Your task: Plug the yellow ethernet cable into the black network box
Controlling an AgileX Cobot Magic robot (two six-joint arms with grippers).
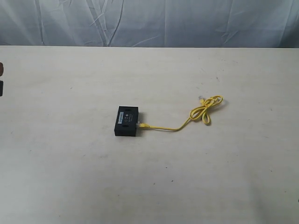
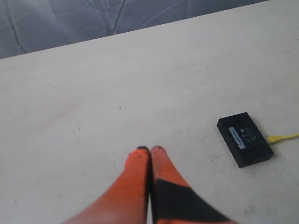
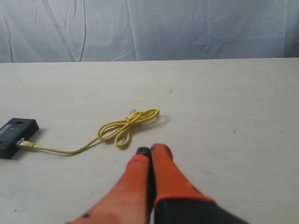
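Note:
The black network box [image 1: 127, 121] lies flat near the middle of the table, pale label up; it also shows as the box [image 2: 245, 138] and the box [image 3: 15, 131] in the wrist views. The yellow ethernet cable [image 1: 175, 128] has one plug [image 1: 141, 125] seated in the box's right side, and its figure-eight bundle [image 1: 207, 108] lies further right, with the free clear plug [image 1: 201, 99] beside it. My left gripper [image 2: 150, 149] is shut and empty, well away from the box. My right gripper [image 3: 151, 150] is shut and empty, just short of the cable bundle [image 3: 128, 124].
The pale table [image 1: 149, 177] runs back to a wrinkled grey-blue backdrop [image 1: 149, 21]. A dark part of the left arm [image 1: 1, 79] shows at the exterior view's left edge.

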